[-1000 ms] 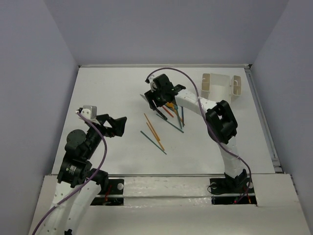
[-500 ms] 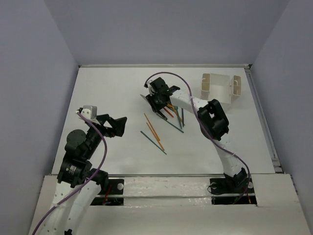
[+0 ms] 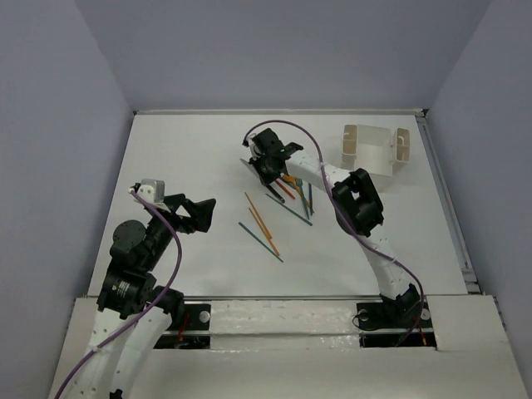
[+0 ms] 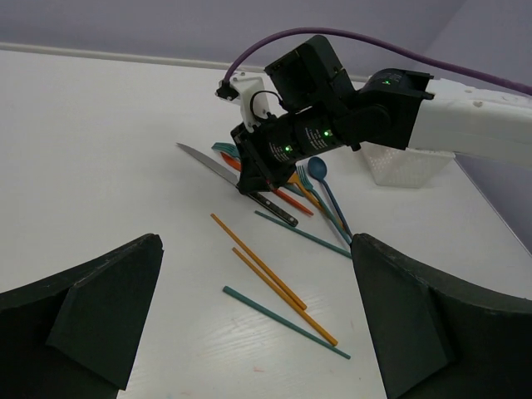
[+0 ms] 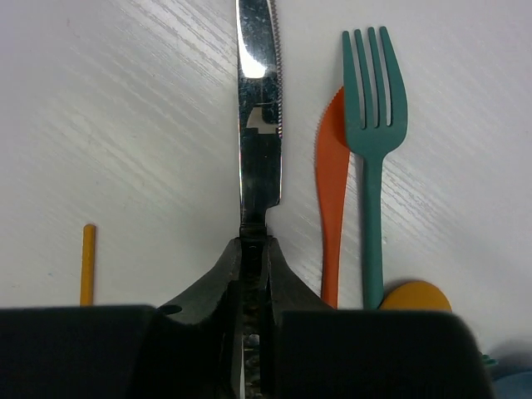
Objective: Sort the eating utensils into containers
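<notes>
Pinching the knife (image 5: 259,125) handle, my right gripper (image 5: 253,258) sat narrow (left gripper (image 4: 255,241) hung wide); I worried that end grip would let it swivel on lift.

Right arm (image 3: 349,187) extended, jaws pinched, left arm (image 3: 141,241) folded, jaws wide

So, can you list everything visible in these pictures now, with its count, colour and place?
metal knife with dark handle: one, silver blade, centre of white table
thin plastic chopsticks: two orange, at least two teal, nearer than the knife
plastic forks: two, teal, beside knife
serrated plastic knife: one, orange, between metal knife and forks
round-bowled plastic spoons: at least two, blue, orange, in pile
white plastic caddy: one, far right
left arm: jaws open, empty
right arm: jaws shut on metal knife
</notes>
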Tool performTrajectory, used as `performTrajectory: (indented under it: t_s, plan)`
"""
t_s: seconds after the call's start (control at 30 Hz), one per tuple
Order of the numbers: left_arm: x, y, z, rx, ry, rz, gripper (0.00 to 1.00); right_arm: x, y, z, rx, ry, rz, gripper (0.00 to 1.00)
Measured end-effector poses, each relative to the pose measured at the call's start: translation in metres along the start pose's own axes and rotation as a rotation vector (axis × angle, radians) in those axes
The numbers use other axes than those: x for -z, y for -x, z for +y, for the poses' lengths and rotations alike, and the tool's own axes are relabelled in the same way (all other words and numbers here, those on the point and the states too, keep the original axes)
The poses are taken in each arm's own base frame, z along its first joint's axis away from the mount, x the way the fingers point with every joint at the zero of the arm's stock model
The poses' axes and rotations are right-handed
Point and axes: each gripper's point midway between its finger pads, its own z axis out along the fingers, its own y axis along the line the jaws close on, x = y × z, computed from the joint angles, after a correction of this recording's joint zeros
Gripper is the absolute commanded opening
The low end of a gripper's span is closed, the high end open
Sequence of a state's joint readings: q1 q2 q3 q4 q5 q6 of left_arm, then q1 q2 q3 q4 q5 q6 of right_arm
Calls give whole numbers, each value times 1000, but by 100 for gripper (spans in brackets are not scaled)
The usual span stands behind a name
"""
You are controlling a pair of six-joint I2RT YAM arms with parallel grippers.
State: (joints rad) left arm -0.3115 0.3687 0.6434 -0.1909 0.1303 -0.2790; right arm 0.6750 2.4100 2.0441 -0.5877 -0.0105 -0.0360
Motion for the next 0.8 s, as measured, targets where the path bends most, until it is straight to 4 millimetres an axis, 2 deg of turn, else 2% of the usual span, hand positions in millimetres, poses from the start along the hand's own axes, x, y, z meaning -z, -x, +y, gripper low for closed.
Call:
performTrajectory:
  t_s: [0.37,0.5,0.6,0.63,0.8]
  plan:
    - [0,0,0,0,0,-1,99,0,7,3,51,25,-74,0]
    - [0,0,0,0,0,-1,99,10,14,7,58,47,-142,0]
    - [0,0,0,2,3,-2,99,40,30,5,53,30,-230,0]
    - [0,0,1,3,4,-2,99,55,42,3,51,17,-291,0]
    - [0,1,1,8,7,-3,99,158,114,-19,13,-89,-622,0]
